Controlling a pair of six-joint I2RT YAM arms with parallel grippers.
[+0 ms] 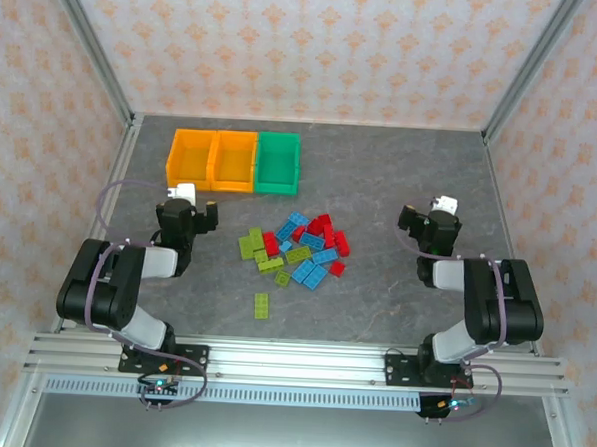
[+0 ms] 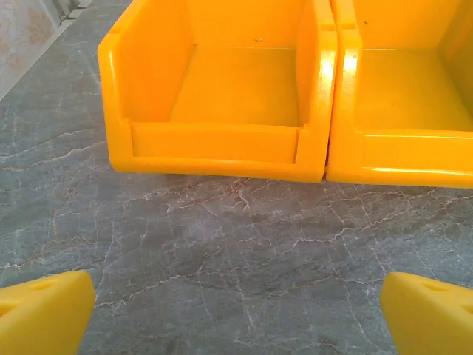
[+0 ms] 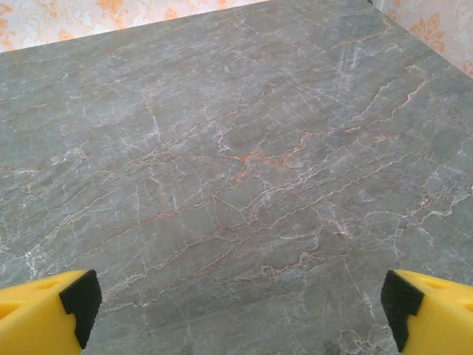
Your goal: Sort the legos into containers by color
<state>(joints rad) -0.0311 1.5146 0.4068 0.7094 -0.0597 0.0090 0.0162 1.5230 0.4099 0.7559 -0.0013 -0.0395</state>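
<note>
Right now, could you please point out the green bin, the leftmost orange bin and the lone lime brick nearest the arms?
green bin (image 1: 278, 164): top external view, on its bare floor.
leftmost orange bin (image 2: 214, 143): left wrist view, on its front wall.
lone lime brick (image 1: 261, 305): top external view, on its studded top.

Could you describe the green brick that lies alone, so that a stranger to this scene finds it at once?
On the gray table, find the pile of legos in the middle. Between that pile and the table's near edge lies one lime green brick. Unlike the other green ones, it lies clear of the pile.
</note>
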